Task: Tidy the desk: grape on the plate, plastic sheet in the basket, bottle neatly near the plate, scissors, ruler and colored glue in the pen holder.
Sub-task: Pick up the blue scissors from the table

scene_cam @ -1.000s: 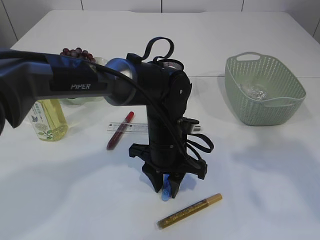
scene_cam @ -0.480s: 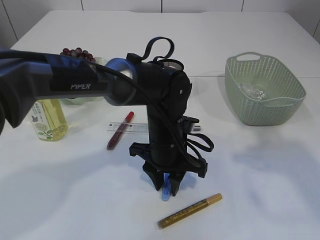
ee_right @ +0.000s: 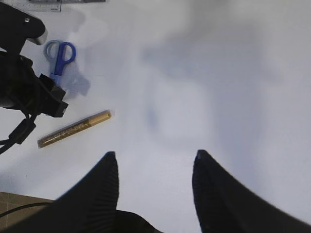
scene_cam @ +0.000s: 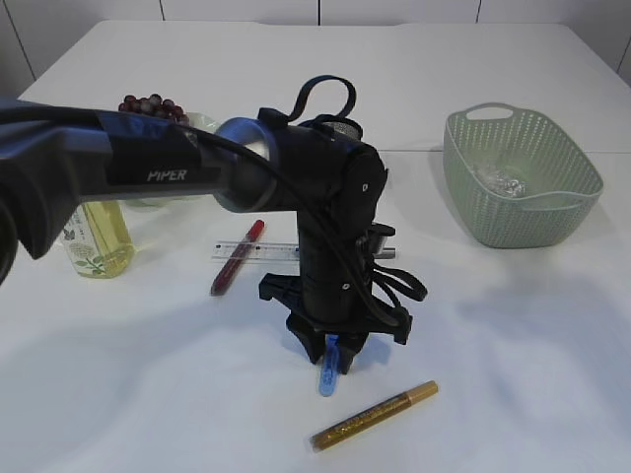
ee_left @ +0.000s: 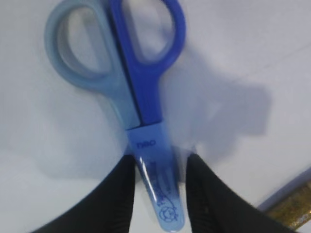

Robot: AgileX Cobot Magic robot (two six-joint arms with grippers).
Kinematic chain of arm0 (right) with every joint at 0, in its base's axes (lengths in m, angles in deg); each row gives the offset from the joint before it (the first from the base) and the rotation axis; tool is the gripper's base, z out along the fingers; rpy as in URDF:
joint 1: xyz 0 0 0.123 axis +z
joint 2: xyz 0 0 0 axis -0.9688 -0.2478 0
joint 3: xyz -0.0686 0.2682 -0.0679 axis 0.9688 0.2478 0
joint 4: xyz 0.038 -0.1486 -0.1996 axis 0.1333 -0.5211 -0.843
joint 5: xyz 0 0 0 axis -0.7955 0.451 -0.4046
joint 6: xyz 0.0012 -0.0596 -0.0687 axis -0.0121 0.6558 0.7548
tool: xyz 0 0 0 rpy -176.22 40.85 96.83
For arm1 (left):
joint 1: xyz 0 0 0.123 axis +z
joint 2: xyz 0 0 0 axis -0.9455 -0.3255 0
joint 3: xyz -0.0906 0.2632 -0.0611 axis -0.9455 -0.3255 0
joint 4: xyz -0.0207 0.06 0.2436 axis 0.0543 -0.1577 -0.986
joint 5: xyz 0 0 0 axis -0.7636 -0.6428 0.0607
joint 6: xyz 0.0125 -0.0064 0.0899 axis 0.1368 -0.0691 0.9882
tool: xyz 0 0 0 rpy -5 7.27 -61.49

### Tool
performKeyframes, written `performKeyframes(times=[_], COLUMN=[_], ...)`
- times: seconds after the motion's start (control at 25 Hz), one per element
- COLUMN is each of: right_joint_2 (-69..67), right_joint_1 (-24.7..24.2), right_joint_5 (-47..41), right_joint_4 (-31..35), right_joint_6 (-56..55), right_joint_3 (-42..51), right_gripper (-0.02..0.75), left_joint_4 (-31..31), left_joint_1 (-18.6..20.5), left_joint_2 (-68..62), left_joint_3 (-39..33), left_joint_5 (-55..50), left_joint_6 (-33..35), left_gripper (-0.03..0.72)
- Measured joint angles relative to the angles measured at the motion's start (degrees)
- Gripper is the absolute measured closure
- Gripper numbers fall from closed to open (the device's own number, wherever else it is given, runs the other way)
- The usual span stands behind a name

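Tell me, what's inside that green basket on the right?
Inside the green basket lies something clear and crinkled, probably the plastic sheet. The near wall hides the rest of the bottom.

Blue scissors [ee_left: 141,97] lie flat on the white desk [scene_cam: 513,345] with their capped blade end between the left gripper's [ee_left: 158,194] black fingers [ee_left: 119,199] — a gold glue pen [scene_cam: 375,416] just beside, a red one [scene_cam: 237,256] against the clear ruler [scene_cam: 258,251].
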Motion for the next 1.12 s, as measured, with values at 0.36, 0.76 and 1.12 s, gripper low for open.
performKeyframes(times=[0.36,0.76,1.12], right_joint_2=[0.0,0.0,0.0], right_joint_1=[0.0,0.0,0.0], right_joint_5=[0.0,0.0,0.0], right_joint_4=[0.0,0.0,0.0], right_joint_6=[0.0,0.0,0.0], right_joint_3=[0.0,0.0,0.0], right_gripper=[0.339,0.339,0.339], left_joint_4=[-3.1,-4.0,-5.0], left_joint_1=[-1.9,-2.4,-2.5], left_joint_2=[-0.9,-1.0,-1.0], left_joint_3=[0.6,0.7,0.7], left_joint_5=[0.4,0.4,0.0], left_joint_6=[-0.9,-1.0,-1.0], left_gripper=[0.419,0.46,0.544])
